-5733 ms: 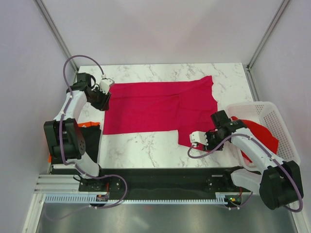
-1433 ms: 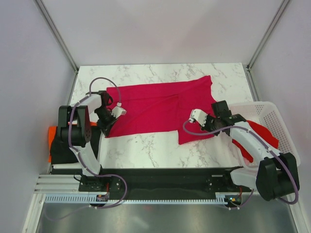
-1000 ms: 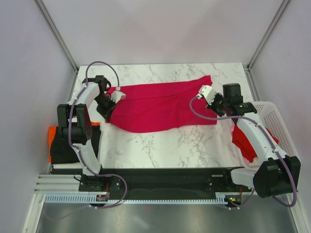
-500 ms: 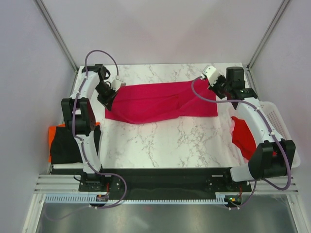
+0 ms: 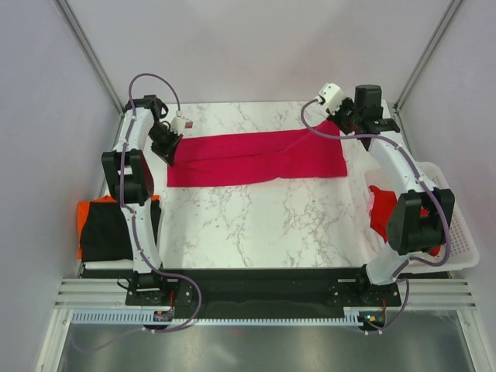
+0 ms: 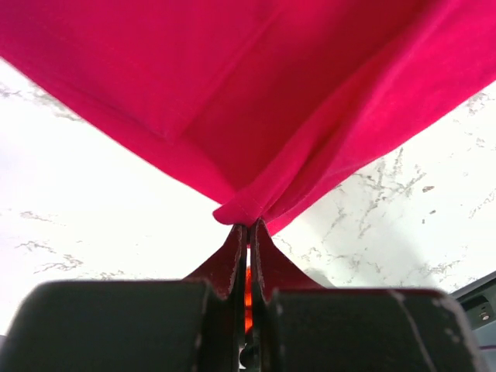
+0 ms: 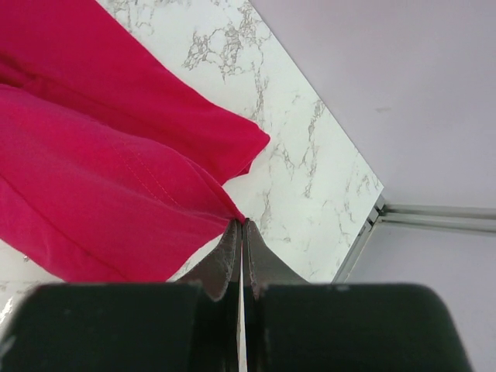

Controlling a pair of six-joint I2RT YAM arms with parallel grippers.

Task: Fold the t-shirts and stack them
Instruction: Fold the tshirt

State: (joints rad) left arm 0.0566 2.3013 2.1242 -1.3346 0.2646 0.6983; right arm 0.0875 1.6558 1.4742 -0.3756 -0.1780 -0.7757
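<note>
Robot lab test cell, not a home or shop. Plain pale wall panels box it in on three sides, held by bare aluminium posts. Marble-print counter carries two white arms, left arm and right arm, bolted to a black base rail. Purple cables loop in the open. Slotted cable duct runs along the near edge.
</note>
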